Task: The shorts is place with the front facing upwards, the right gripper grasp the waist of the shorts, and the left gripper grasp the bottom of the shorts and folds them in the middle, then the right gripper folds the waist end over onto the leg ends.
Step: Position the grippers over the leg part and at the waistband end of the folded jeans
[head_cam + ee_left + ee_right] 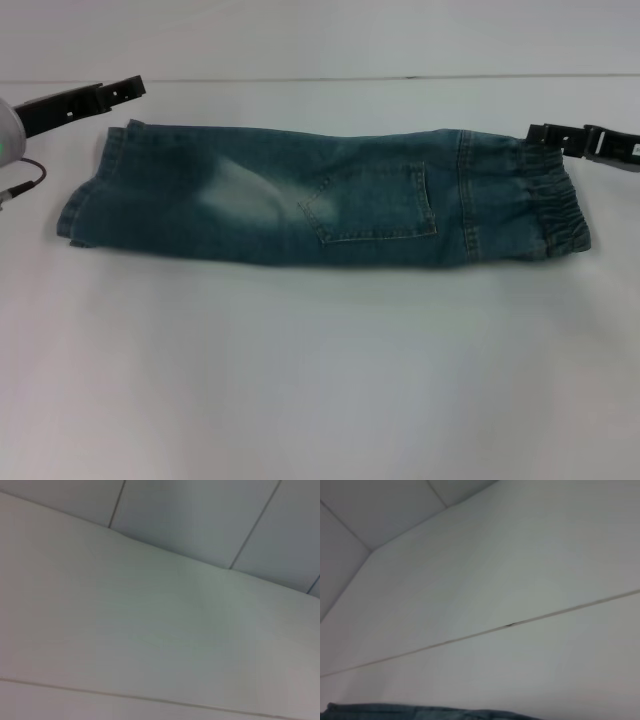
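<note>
The denim shorts lie folded lengthwise on the white table, with a stitched pocket facing up. The ruffled elastic waist is at the right end. The bottom of the shorts, with its straight hems, is at the left end. My left gripper hovers just behind the hem end's far corner, apart from the cloth. At the waist's far corner sits my right gripper, close to the denim. The right wrist view catches only a thin strip of the shorts. In the left wrist view bare table and the grey tiles beyond its edge show.
The white table stretches wide in front of the shorts. A thin seam line runs across the table behind them. A dark cable hangs from my left arm near the hem end.
</note>
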Controlling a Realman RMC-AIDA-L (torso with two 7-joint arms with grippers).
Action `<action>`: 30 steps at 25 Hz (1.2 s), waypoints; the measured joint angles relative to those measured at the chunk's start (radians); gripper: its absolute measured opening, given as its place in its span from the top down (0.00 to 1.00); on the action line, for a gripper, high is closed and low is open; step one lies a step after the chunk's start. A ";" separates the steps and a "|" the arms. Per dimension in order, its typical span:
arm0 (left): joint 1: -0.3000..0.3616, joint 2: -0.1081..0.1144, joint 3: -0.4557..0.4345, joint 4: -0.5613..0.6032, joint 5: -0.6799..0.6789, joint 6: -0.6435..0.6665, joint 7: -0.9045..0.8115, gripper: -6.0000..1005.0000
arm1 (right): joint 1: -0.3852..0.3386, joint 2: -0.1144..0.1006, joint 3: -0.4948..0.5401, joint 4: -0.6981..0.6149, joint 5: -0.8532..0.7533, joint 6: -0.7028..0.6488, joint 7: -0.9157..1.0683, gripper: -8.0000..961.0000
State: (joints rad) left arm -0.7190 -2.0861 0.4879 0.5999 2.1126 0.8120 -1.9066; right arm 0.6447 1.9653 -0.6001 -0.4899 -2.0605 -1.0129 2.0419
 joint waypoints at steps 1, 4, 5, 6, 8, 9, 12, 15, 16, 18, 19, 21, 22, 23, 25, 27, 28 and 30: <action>0.004 0.000 0.000 0.000 -0.010 0.010 0.008 0.18 | 0.001 -0.014 -0.008 -0.001 0.000 -0.021 0.009 0.27; 0.030 -0.003 0.000 0.000 -0.077 0.062 0.061 0.14 | 0.002 -0.058 -0.034 -0.013 -0.002 -0.088 0.048 0.19; 0.039 -0.005 0.000 0.000 -0.100 0.084 0.080 0.13 | 0.002 -0.073 -0.047 -0.024 -0.003 -0.112 0.068 0.17; 0.048 -0.006 0.000 0.000 -0.127 0.110 0.104 0.12 | 0.002 -0.088 -0.060 -0.036 -0.006 -0.141 0.091 0.14; 0.068 -0.010 0.000 0.000 -0.167 0.171 0.158 0.09 | 0.005 -0.119 -0.088 -0.068 -0.018 -0.208 0.157 0.15; 0.073 -0.012 0.000 0.000 -0.175 0.188 0.175 0.08 | 0.008 -0.131 -0.097 -0.085 -0.031 -0.244 0.194 0.15; 0.089 -0.025 -0.001 -0.001 -0.201 0.258 0.242 0.06 | 0.030 -0.157 -0.109 -0.159 -0.109 -0.360 0.316 0.15; 0.102 -0.045 0.001 -0.006 -0.219 0.315 0.305 0.07 | 0.067 -0.168 -0.103 -0.246 -0.209 -0.482 0.426 0.16; 0.105 -0.055 0.004 -0.006 -0.221 0.334 0.328 0.07 | 0.078 -0.168 -0.099 -0.265 -0.231 -0.511 0.448 0.16; 0.109 -0.069 0.024 -0.004 -0.221 0.366 0.368 0.07 | 0.103 -0.168 -0.096 -0.292 -0.278 -0.553 0.499 0.16; 0.111 -0.072 0.043 -0.004 -0.221 0.386 0.383 0.07 | 0.114 -0.168 -0.096 -0.299 -0.299 -0.566 0.521 0.16; 0.113 -0.070 0.080 -0.005 -0.219 0.412 0.390 0.07 | 0.141 -0.166 -0.096 -0.307 -0.355 -0.594 0.560 0.16; 0.114 -0.070 0.096 -0.005 -0.218 0.420 0.390 0.07 | 0.154 -0.162 -0.098 -0.306 -0.386 -0.597 0.571 0.16; 0.115 -0.070 0.113 -0.003 -0.218 0.427 0.391 0.07 | 0.164 -0.157 -0.100 -0.301 -0.416 -0.598 0.578 0.16; 0.119 -0.070 0.135 0.001 -0.219 0.439 0.393 0.07 | 0.184 -0.146 -0.105 -0.279 -0.476 -0.580 0.587 0.17; 0.124 -0.071 0.142 0.002 -0.219 0.449 0.399 0.07 | 0.195 -0.140 -0.107 -0.252 -0.507 -0.549 0.591 0.17; 0.126 -0.072 0.142 0.002 -0.219 0.452 0.404 0.07 | 0.199 -0.138 -0.110 -0.237 -0.518 -0.528 0.592 0.17; 0.132 -0.074 0.140 0.001 -0.221 0.454 0.413 0.07 | 0.202 -0.132 -0.123 -0.209 -0.532 -0.480 0.592 0.17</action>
State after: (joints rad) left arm -0.5865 -2.1597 0.6274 0.6006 1.8917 1.2663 -1.4937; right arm 0.8470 1.8328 -0.7228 -0.6992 -2.5921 -1.4925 2.6335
